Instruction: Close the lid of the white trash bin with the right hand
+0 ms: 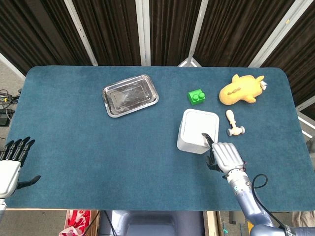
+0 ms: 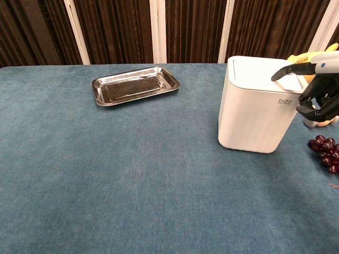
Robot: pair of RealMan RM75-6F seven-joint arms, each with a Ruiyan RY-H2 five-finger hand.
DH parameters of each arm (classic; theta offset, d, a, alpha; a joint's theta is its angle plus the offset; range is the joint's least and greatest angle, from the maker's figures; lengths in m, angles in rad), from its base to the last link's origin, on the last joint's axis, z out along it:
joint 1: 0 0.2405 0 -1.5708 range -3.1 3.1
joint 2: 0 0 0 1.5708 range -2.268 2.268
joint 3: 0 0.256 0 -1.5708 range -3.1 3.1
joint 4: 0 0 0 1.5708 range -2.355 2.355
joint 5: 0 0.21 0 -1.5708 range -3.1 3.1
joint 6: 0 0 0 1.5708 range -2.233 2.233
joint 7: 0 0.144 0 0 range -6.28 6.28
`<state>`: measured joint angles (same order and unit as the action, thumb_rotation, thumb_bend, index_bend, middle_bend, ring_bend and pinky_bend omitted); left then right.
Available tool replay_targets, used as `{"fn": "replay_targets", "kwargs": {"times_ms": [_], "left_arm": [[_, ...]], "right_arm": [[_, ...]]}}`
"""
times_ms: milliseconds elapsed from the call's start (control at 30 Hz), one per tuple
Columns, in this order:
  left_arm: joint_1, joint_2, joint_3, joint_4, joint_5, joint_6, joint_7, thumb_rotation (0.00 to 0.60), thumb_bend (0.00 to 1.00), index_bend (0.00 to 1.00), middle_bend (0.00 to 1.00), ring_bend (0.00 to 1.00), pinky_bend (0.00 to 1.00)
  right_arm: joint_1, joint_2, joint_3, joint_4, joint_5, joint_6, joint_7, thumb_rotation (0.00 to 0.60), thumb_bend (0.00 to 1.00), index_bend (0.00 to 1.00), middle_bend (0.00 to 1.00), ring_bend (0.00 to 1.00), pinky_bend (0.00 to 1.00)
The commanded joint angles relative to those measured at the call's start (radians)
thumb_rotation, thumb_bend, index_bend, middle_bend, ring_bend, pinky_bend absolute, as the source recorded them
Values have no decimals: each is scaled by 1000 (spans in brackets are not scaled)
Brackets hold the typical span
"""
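The white trash bin stands right of the table's middle, and its lid lies flat with no dark gap under it. My right hand is just in front of the bin on its right side. In the chest view the right hand stretches one finger over the lid's near right edge while the other fingers curl in. Whether the fingertip touches the lid I cannot tell. My left hand hangs off the table's near left corner, fingers straight and apart, holding nothing.
A steel tray lies at the back left. Behind the bin sits a green brick, with a yellow plush toy at the back right. A wooden peg toy lies right of the bin, and dark grapes lie near the right edge.
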<state>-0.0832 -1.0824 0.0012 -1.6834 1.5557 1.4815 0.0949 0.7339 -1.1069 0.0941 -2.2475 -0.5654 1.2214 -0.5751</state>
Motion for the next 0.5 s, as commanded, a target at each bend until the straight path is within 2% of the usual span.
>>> {"fn": "replay_targets", "kwargs": {"times_ms": [33,233,367,400,467,500], "left_arm": [[1,-1,-1,1,0,2,-1,600,0,0,0,0,0],[2,-2,-2,4,2,8,-1,600,0,0,0,0,0],[4,-3,-2,6,5,13,1,600,0,0,0,0,0],[4,-4,-2,7,6,15,2,600,0,0,0,0,0],[5,-6,-2,9,9,19,4,600,0,0,0,0,0],[6,-7,-2,10,12,21,6,600,0,0,0,0,0]], "right_arm": [[-2,8,14,-4,-11,10,14,600,579,117,692,747,752],[-14,62,52,-18,-106,60,31,600,579,109,693,747,752],[-52,110,48,-12,-223,112,45,600,579,94,692,731,747],[-63,118,42,-5,-252,122,49,600,576,77,679,706,731],[-105,134,10,22,-355,151,62,600,539,26,590,593,644],[-130,140,-12,41,-416,167,71,600,493,6,487,479,554]]}}
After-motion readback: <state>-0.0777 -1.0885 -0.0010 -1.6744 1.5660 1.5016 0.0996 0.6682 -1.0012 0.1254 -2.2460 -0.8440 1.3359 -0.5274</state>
